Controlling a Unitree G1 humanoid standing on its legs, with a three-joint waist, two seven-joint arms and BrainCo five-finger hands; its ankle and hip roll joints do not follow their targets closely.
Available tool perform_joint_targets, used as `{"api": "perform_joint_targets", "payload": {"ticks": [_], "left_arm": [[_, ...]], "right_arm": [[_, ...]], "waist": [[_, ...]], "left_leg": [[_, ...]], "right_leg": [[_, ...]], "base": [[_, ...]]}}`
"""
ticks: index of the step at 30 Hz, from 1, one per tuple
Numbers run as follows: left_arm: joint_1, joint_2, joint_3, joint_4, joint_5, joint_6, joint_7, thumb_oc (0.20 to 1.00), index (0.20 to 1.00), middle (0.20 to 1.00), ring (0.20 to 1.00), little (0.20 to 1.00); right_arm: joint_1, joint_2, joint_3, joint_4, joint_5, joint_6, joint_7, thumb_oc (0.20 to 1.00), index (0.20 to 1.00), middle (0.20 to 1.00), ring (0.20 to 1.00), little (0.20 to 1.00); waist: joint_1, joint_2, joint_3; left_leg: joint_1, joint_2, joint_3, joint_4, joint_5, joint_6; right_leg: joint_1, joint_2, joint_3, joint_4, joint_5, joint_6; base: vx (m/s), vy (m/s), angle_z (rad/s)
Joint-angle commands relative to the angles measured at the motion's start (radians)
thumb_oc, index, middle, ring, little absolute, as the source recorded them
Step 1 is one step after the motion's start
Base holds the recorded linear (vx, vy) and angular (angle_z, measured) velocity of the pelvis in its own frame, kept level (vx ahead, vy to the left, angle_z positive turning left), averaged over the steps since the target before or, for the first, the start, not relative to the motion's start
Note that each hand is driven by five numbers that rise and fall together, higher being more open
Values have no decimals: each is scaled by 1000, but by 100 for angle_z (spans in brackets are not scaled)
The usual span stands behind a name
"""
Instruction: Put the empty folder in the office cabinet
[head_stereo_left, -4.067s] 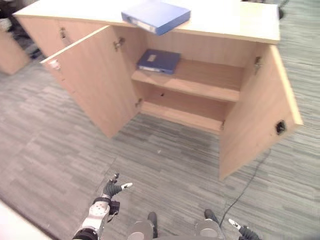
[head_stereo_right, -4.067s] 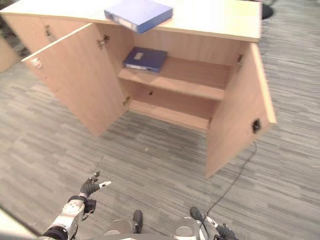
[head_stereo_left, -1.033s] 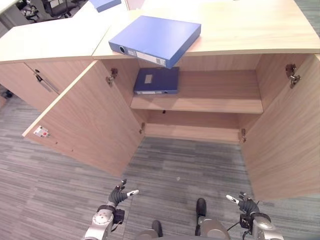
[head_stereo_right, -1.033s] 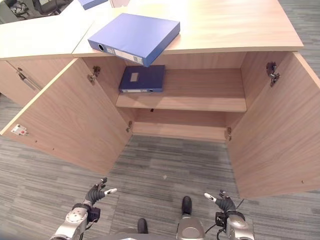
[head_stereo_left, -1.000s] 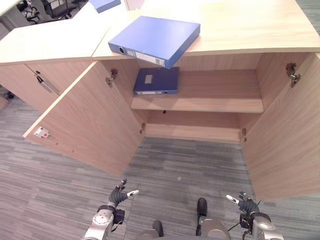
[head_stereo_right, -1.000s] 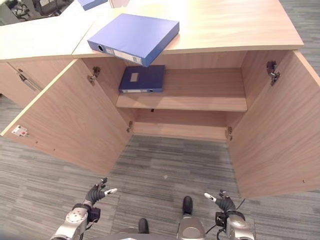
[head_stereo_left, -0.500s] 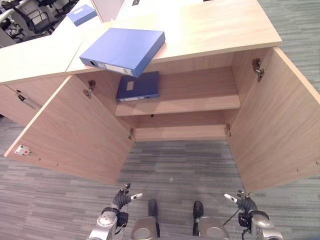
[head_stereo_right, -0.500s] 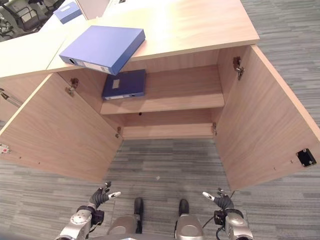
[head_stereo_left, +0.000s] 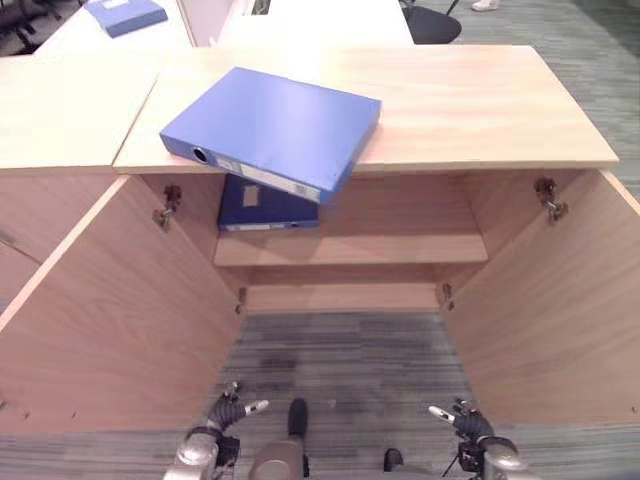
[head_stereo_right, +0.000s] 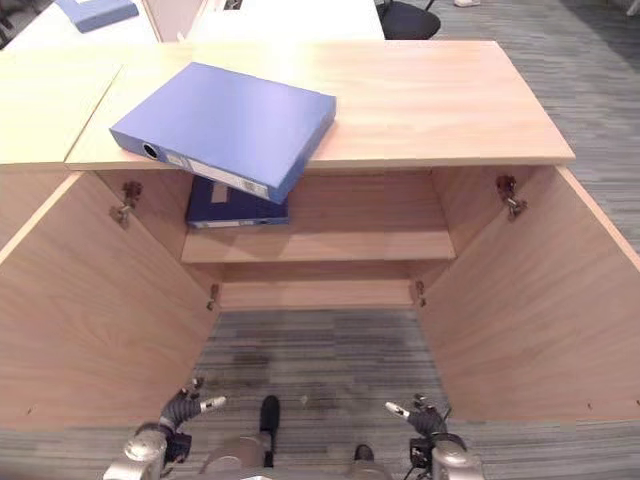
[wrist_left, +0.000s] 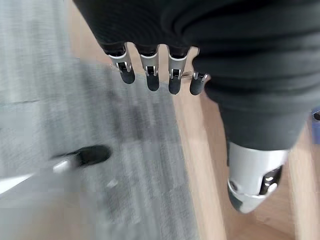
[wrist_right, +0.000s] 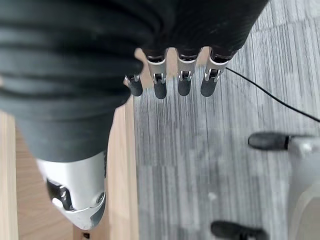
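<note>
The left hand (head_stereo_left: 228, 411) hangs low over the grey striped carpet (head_stereo_left: 350, 365) in front of the cabinet, fingers loosely spread and holding nothing; its wrist view shows the fingertips (wrist_left: 150, 82) relaxed above the carpet beside the edge of a wooden door. The right hand (head_stereo_left: 462, 421) hangs at about the same height on the other side, also slack-fingered and empty, its fingers (wrist_right: 182, 82) over the carpet next to the right door's edge. The blue folder (head_stereo_left: 270, 132) lies flat on the light wood top (head_stereo_left: 480, 110) of the office cabinet, turned at an angle, with its spine corner jutting past the front edge. Both cabinet doors stand wide: the left door (head_stereo_left: 110, 320) and the right door (head_stereo_left: 560, 310) swing out toward the robot. Inside, a darker blue folder (head_stereo_left: 265, 208) lies flat at the left end of the shelf (head_stereo_left: 390, 250). Behind the cabinet, another pale desk (head_stereo_left: 100, 25) carries a third blue folder (head_stereo_left: 125, 14), and a dark office chair (head_stereo_left: 432, 22) stands on the carpet further back.
</note>
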Motion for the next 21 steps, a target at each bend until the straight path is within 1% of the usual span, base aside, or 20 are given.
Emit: {"api": "perform_joint_targets", "payload": {"ticks": [1,2,3,4,5,6,7,8,9,10,11,13,16,21], "left_arm": [[-3,38,37,-59,5,-16,6,1000,1000,1000,1000,1000],[-7,48,40,-62,3,-16,9,1000,1000,1000,1000,1000],[-9,52,41,-67,-2,-14,7,1000,1000,1000,1000,1000],[-9,53,42,-69,1,-12,6,1000,1000,1000,1000,1000],[-9,53,46,-65,3,-12,6,1000,1000,1000,1000,1000],[-10,53,50,-59,4,-13,8,1000,1000,1000,1000,1000],[-16,54,59,-40,0,-16,11,1000,1000,1000,1000,1000],[-16,54,59,-39,0,-17,11,1000,1000,1000,1000,1000],[-19,53,59,-34,-4,-17,14,1000,1000,1000,1000,1000],[-22,59,61,17,26,-2,28,1000,1000,1000,1000,1000],[-26,56,51,4,22,-17,21,1000,1000,1000,1000,1000],[-17,43,59,0,15,-25,22,1000,1000,1000,1000,1000],[-4,25,71,-1,4,-27,28,1000,1000,1000,1000,1000],[8,13,69,3,10,-27,28,1000,1000,1000,1000,1000]], "right_arm": [[-66,-41,0,-49,-13,-12,4,1000,1000,1000,1000,1000],[-72,-40,3,-53,-11,-10,5,1000,1000,1000,1000,1000],[-75,-36,3,-58,-8,-9,5,1000,1000,1000,1000,1000],[-76,-33,0,-59,-6,-9,5,1000,1000,1000,1000,1000],[-73,-31,-1,-58,-7,-10,4,1000,1000,1000,1000,1000],[-72,-30,-1,-57,-11,-10,3,1000,1000,1000,1000,1000],[-72,-32,-1,-53,-10,-10,-1,1000,1000,1000,1000,1000],[-72,-32,-1,-53,-10,-10,-1,1000,1000,1000,1000,1000],[-76,-31,1,-51,-10,-10,-1,1000,1000,1000,1000,1000],[-74,-40,13,-32,-24,-7,0,1000,1000,1000,1000,1000],[-74,-35,3,-21,-16,-3,-1,1000,1000,1000,1000,1000],[-63,-35,1,-16,-14,-4,-1,1000,1000,1000,1000,1000],[-56,-38,0,-22,-17,-5,-1,1000,1000,1000,1000,1000],[-46,-42,-4,-30,-16,-5,-2,1000,1000,1000,1000,1000]], "waist": [[6,-3,40],[1,3,54],[-4,17,64],[-6,26,69],[-10,28,71],[-11,25,68],[-14,12,63],[-17,13,66],[-20,9,67],[-21,2,66],[-27,-5,60],[-21,-12,39],[-18,-8,15],[-21,0,4]], "left_leg": [[-33,56,-34,50,-74,-52],[-19,59,-29,50,-81,-42],[-5,64,-33,48,-87,-31],[10,64,-32,46,-94,-25],[31,60,-28,41,-104,-20],[46,56,-22,38,-113,-21],[70,44,-9,30,-136,-31],[76,46,-13,29,-139,-32],[85,40,-11,28,-151,-36],[88,31,-8,28,-160,-40],[88,23,-14,36,-168,-40],[98,13,-6,38,-177,-38],[108,16,2,22,-177,-49],[122,22,-4,14,-180,-59]], "right_leg": [[-19,-27,28,196,75,90],[-53,-23,20,262,105,91],[-86,-8,3,323,106,84],[-116,1,-14,364,103,87],[-137,-2,-33,379,97,85],[-147,-10,-56,344,93,81],[-143,-29,-117,190,54,63],[-134,-27,-122,186,52,62],[-141,-29,-151,108,51,56],[-138,-31,-161,34,51,56],[-104,-28,-151,-34,49,60],[-59,-32,-158,-94,71,62],[-24,-36,-160,-141,90,66],[15,-31,-160,-180,88,61]], "base": [[89,220,-5],[57,237,-2],[68,249,-11],[100,216,-9],[150,149,-10],[263,60,-5],[223,7,-10],[224,-50,-19],[141,-57,-21],[179,-57,-12],[150,-27,5],[134,-6,23],[78,-24,15],[50,-35,-7]]}}
